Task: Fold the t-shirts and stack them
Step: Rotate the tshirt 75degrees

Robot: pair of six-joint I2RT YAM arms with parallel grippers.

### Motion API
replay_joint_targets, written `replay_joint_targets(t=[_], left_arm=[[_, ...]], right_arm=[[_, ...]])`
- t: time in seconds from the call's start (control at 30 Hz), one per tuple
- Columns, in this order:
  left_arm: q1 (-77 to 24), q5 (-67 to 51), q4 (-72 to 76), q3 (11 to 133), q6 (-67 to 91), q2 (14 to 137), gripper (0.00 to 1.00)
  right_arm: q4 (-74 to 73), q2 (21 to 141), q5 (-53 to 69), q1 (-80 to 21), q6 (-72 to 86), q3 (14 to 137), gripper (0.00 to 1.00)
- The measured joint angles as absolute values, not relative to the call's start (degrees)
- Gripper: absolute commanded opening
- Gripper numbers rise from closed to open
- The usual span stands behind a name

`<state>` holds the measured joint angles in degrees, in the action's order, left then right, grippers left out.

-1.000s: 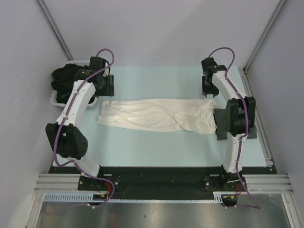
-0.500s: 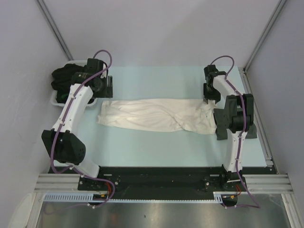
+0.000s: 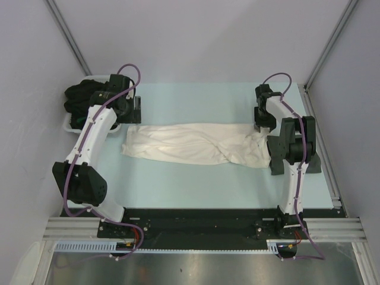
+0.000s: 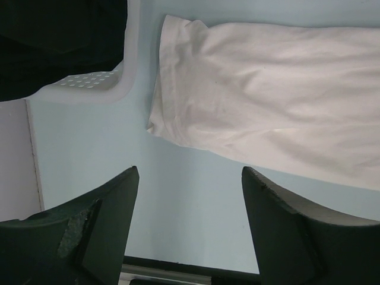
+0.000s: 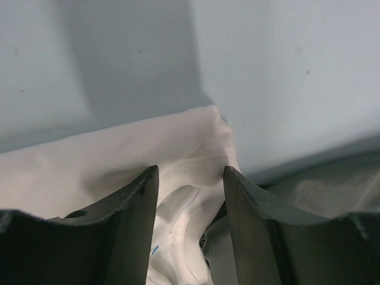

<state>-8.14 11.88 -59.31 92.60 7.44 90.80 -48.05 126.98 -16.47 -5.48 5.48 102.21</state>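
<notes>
1. Table (image 3: 196, 184): pale blue-green top between grey walls, with both arm bases bolted along the near edge.
2. Across the middle of it, cream-white t-shirt (image 3: 196, 144): stretched out as one long, crumpled band running left to right, reaching from one gripper to the other. In the left wrist view (image 4: 267, 107), its left end lying flat, just beside the tub's corner but apart from it. In the right wrist view (image 5: 119, 154), its right end with a stitched seam and a soft corner on the far side.
3. On the left, left arm (image 3: 95, 127): white links reaching forward, bent over near the tub. On the right, right arm (image 3: 295, 178): upright near the table's right edge, folding down onto the shirt's right end.
4. At the far left corner, white plastic tub (image 3: 70, 123): partly hidden by the arm; rounded, dimpled rim in the left wrist view (image 4: 95, 89).
5. Inside the tub, dark t-shirts (image 3: 80, 98): bunched in a heap, number impossible to tell; seen as black cloth in the left wrist view (image 4: 53, 41).
6. Over bare table near the shirt's left end, left gripper (image 4: 190, 178): jaws spread wide, nothing between them, touching no cloth.
7. At the shirt's right end, right gripper (image 5: 190, 172): jaws parted, straddling the cloth; fabric lying in the gap, not pinched.
</notes>
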Motion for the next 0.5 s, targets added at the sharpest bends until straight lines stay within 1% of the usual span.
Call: replay_joint_targets(t=[0.13, 0.23, 0.27, 0.3, 0.33, 0.37, 0.5], left_arm=[[-8.1, 11.9, -59.3, 92.6, 7.4, 90.8, 0.76], [-8.1, 12.0, -59.3, 92.6, 7.4, 90.8, 0.76], [-8.1, 12.2, -59.4, 92.6, 7.4, 90.8, 0.76], [-8.1, 12.2, -59.4, 92.6, 7.4, 90.8, 0.76], [-8.1, 12.4, -59.4, 92.6, 7.4, 90.8, 0.76], [-8.1, 12.5, -59.5, 92.6, 7.4, 90.8, 0.76], [-8.1, 13.3, -59.8, 92.7, 7.4, 90.8, 0.76]], right_arm=[[-47.5, 127.0, -15.9, -5.0, 5.5, 101.7, 0.50], [-47.1, 127.0, -15.4, -4.9, 5.6, 101.5, 0.32], [-46.9, 127.0, -15.2, -4.9, 5.7, 101.4, 0.16], [-46.8, 127.0, -14.9, -4.9, 5.9, 101.3, 0.09], [-46.6, 127.0, -14.8, -4.9, 6.3, 101.1, 0.04], [-46.5, 127.2, -14.7, -4.8, 6.3, 100.9, 0.01], [-46.7, 127.5, -14.2, -4.2, 6.6, 100.9, 0.00]])
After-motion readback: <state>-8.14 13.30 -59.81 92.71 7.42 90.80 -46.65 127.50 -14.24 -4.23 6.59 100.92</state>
